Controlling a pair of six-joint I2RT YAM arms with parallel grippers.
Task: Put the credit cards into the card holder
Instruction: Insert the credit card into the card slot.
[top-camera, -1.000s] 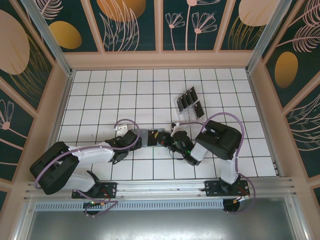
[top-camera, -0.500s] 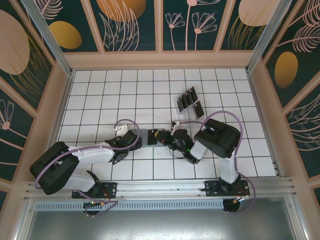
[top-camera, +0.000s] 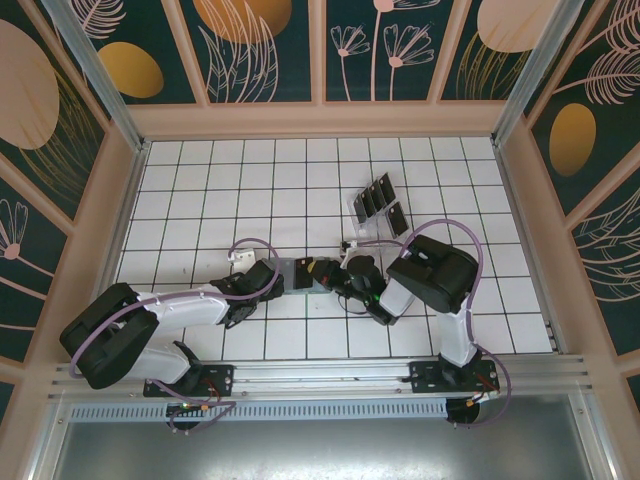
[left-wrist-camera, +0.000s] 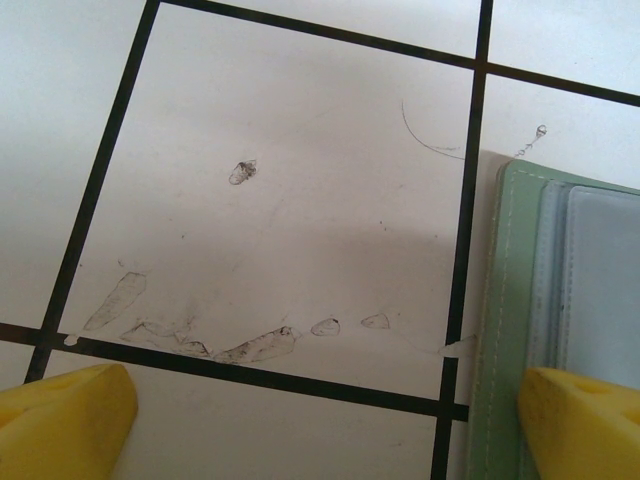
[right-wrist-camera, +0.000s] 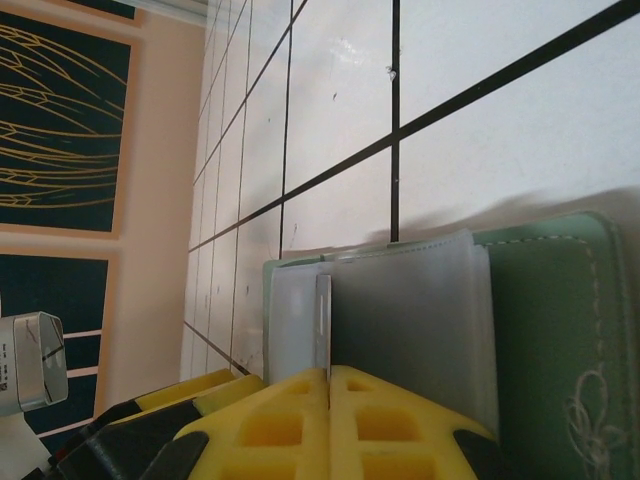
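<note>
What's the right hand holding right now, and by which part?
Apparently a credit card, seen edge-on, pinched by its near end in the shut right hand, over the card holder.

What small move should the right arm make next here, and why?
Probably push the card deeper: the right gripper is shut on it, and its thin edge lies at the card holder's clear pocket, seemingly not fully in.

right gripper (right-wrist-camera: 330, 372) pads (right-wrist-camera: 400, 420) are pressed together on a thin credit card (right-wrist-camera: 322, 320), seen edge-on. its far end sits in the translucent sleeve (right-wrist-camera: 410, 310) of the green card holder (right-wrist-camera: 550, 330), which lies flat on the white tiled table (right-wrist-camera: 450, 90).
</note>
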